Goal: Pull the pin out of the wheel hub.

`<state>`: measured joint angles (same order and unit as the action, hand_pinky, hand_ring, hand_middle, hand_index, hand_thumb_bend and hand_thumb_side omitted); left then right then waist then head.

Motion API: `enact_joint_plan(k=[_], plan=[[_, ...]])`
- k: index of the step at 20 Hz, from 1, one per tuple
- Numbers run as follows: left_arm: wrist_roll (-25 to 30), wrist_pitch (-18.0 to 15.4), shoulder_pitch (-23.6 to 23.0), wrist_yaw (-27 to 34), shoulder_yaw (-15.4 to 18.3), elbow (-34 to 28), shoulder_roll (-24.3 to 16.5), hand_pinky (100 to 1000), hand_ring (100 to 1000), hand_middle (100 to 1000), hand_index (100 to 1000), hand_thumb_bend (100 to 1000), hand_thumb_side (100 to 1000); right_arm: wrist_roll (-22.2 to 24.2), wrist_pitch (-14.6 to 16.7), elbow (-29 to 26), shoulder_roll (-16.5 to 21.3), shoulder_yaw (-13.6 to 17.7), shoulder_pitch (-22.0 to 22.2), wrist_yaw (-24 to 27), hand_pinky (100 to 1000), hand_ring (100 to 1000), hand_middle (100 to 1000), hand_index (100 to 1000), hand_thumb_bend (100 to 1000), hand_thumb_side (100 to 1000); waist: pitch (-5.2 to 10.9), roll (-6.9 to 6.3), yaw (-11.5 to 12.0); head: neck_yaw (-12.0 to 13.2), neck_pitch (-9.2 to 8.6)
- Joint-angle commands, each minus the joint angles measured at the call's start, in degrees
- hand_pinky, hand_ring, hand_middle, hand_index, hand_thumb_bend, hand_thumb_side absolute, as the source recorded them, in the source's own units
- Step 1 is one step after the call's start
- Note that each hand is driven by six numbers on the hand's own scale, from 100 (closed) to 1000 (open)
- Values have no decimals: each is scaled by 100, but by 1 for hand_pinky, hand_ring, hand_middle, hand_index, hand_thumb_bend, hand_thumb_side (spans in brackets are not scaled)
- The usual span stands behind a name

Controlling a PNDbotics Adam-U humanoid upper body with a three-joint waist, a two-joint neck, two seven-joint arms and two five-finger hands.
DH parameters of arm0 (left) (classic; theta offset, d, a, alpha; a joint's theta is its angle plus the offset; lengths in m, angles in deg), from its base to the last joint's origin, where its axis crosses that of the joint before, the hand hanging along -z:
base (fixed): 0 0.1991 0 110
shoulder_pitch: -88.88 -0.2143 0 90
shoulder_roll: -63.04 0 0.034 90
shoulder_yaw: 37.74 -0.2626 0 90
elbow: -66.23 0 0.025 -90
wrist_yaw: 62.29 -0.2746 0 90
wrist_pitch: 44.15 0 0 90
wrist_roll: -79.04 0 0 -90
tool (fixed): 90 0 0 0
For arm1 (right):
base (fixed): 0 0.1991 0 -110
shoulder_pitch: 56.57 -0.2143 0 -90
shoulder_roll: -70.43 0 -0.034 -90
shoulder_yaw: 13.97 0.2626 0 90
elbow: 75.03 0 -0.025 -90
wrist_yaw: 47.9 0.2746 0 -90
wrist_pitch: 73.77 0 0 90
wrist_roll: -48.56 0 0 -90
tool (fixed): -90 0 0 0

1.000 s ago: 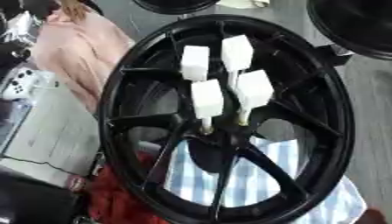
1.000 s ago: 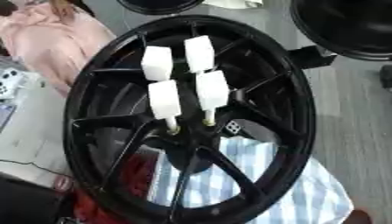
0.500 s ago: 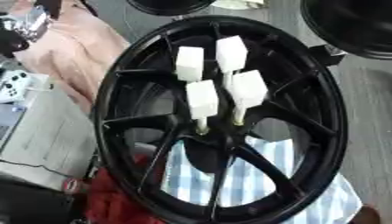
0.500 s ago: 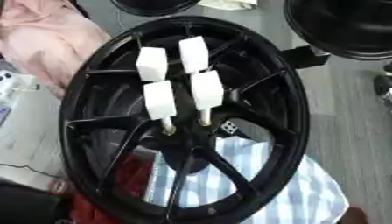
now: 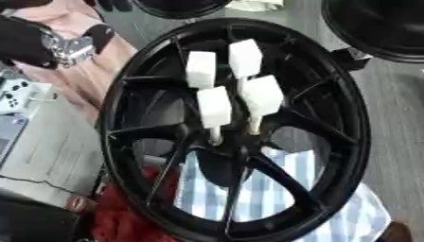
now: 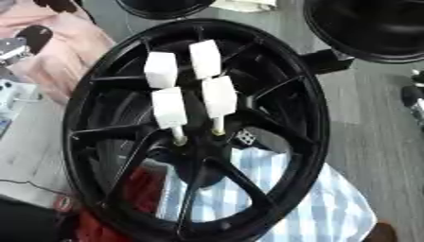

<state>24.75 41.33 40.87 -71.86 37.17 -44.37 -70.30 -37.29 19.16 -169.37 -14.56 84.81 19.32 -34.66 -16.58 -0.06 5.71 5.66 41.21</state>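
Observation:
A black spoked wheel hub (image 5: 354, 124) fills the middle of both views. Several pins with white block heads stand in its centre. The two nearer pins (image 5: 214, 108) (image 5: 262, 94) show thin metal shafts running into the hub; the two farther pins (image 5: 201, 69) (image 5: 245, 57) sit just behind them. My left hand (image 5: 51, 45), black with silver parts, shows at the upper left, outside the rim and apart from the pins. How its fingers stand is unclear. My right hand shows in part at the right edge of the right eye view.
Blue-and-white checked cloth (image 5: 281, 194) and red fabric (image 5: 124, 212) lie under the hub. Pink cloth (image 6: 70, 45) lies at the left, grey boards (image 5: 37, 151) below it. Other black wheels (image 6: 373, 28) stand at the top.
The camera has shifted, so the hub sits a little further left. My left hand has come further into view at the upper left. The pins stand as before.

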Motion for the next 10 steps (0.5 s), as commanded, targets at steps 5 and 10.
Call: enact_joint_plan(k=[5, 10], plan=[[1262, -103, 927, -57, -572, 753, 250, 745, 773, 751, 860, 100, 806, 48, -13, -20, 198, -3, -16, -45, 894, 780, 757, 768, 373, 283, 213, -42, 21, -33, 20], [1440, -128, 1172, -136, -718, 1065, 453, 767, 808, 790, 897, 150, 816, 66, -21, -12, 183, -29, -24, -40, 894, 780, 757, 768, 373, 283, 258, -41, -10, 11, 17]])
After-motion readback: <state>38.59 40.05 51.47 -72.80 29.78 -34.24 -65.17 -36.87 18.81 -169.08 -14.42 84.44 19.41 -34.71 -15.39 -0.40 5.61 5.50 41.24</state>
